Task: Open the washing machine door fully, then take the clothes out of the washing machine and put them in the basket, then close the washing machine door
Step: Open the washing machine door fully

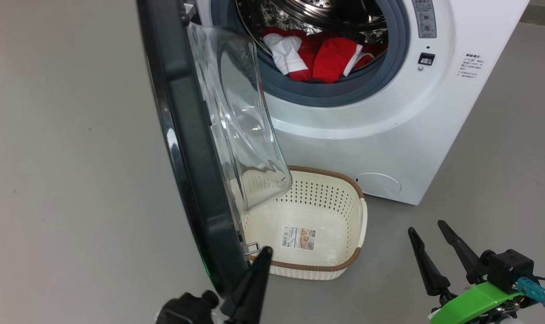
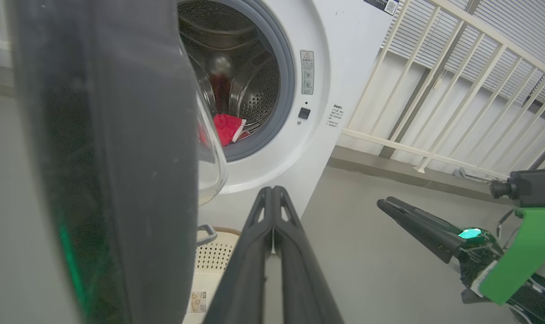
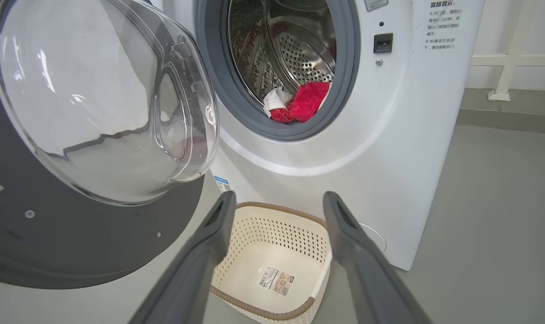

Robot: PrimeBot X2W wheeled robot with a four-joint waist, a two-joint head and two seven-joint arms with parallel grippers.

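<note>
While left jaws closed, right wide

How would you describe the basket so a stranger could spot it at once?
Find the white washing machine with its door swung open. On the grey floor right in front of it, partly under the door's glass bowl, sits the basket. It alone is cream and perforated, with a brown rim and a paper label on its bottom.

Head view looks steeply down, close on door, washer and basket. Wrist views sit low, facing washer; all share basket.
</note>
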